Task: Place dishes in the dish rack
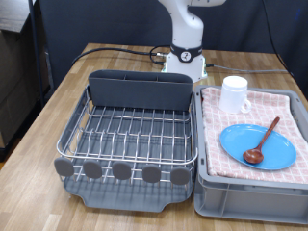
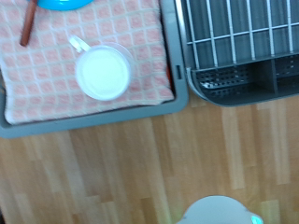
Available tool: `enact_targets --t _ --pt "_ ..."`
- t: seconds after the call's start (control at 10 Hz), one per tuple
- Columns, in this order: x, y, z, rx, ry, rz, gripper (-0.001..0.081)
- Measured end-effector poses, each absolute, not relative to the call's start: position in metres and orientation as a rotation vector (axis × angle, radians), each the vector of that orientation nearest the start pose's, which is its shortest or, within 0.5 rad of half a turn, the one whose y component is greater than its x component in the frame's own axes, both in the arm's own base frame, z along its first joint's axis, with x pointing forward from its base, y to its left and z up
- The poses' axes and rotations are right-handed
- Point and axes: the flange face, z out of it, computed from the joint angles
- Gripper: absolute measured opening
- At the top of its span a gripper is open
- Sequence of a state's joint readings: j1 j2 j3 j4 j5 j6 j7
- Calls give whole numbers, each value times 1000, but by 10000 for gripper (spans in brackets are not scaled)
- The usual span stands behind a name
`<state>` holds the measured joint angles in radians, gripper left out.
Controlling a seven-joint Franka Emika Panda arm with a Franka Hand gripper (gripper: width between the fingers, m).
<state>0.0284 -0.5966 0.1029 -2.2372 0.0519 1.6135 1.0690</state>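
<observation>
The dish rack (image 1: 72, 127) is a dark-grey tray with a silver wire grid and stands on the exterior view's left. Its tall cutlery compartment (image 1: 140, 91) is at the far end, and nothing sits in the rack. The white mug (image 1: 235, 93), the blue plate (image 1: 281, 152) and the wooden spoon (image 1: 262, 141), which lies on the plate, rest on the pink cloth at the right. The wrist view looks down from high up on the mug (image 2: 103, 72), the spoon's handle (image 2: 28, 23), a sliver of the plate (image 2: 61, 4) and the rack's compartment end (image 2: 245, 82). The gripper shows in neither view.
The pink checkered cloth (image 1: 216, 135) covers a grey crate (image 1: 250, 202) right beside the rack. The robot's base (image 1: 186, 60) stands at the far end of the wooden table (image 1: 58, 96), with black cables running left. It also shows in the wrist view (image 2: 220, 211).
</observation>
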Motion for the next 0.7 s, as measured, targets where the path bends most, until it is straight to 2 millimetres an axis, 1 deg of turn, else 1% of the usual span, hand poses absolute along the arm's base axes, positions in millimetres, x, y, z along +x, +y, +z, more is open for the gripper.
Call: enact_targets --t 0.3,0.7 --pt "386 97 582 -2752 1584 28 803" --pt "409 132 572 -2681 1693 -14 803"
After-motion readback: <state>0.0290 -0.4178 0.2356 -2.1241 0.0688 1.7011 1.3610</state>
